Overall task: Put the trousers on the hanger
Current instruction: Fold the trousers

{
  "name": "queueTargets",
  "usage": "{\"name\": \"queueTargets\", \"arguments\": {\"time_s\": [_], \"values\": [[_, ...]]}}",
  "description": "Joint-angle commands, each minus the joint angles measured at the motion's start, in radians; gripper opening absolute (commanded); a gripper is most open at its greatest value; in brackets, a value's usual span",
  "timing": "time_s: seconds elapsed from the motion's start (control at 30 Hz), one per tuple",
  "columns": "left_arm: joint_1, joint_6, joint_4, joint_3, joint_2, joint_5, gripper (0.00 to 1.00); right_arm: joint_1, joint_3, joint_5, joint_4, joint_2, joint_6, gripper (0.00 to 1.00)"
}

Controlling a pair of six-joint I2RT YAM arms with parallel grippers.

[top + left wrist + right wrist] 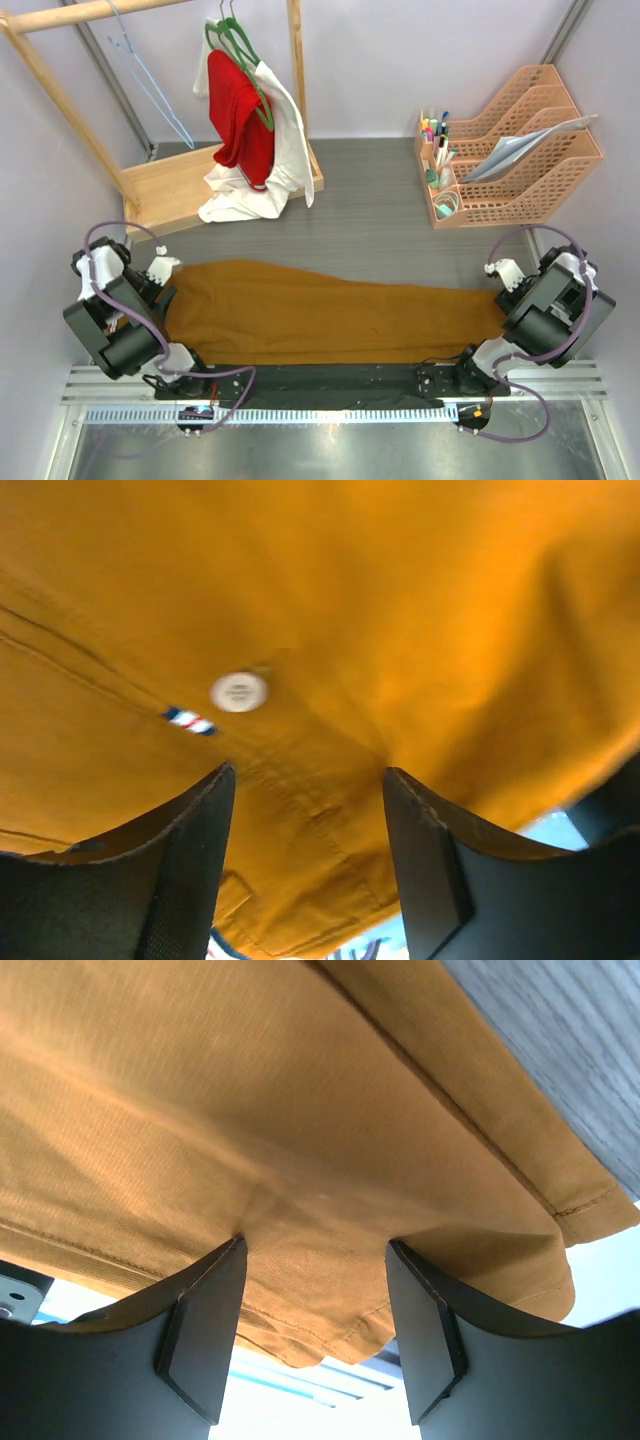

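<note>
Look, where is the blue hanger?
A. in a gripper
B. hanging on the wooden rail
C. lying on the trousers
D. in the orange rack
B: the blue hanger hangs by its hook from the wooden rail at the far left, well apart from the trousers.

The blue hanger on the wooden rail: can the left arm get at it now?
Probably yes. Nothing stands between the left gripper and the hanger; the red and white clothes hang further right. It is far back, though.
</note>
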Motion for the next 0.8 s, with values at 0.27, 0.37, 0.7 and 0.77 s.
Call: {"name": "queueTargets", "arguments": {"time_s": [0.27, 0.37, 0.7, 0.77], "values": [[-0.229, -0.506, 0.311, 0.26, 0.296, -0.066, 0.57, 0.176, 0.243, 0.035, 0.256, 0.292, 0.381, 0.67], [-0.255, -0.554, 0.298, 0.334, 0.323, -0.057, 0.57, 0.192, 0.319, 0.023, 0.235, 0.313, 0.421, 0.67], [-0.248, -0.413, 0.033, 0.351, 0.095, 0.094, 0.7, 0.117, 0.453, -0.169, -0.176, 0.125, 0.402, 0.7], [-0.248, -0.331, -0.023, 0.285, 0.023, 0.077, 0.76, 0.115, 0.452, -0.171, -0.279, 0.099, 0.363, 0.68]]}}
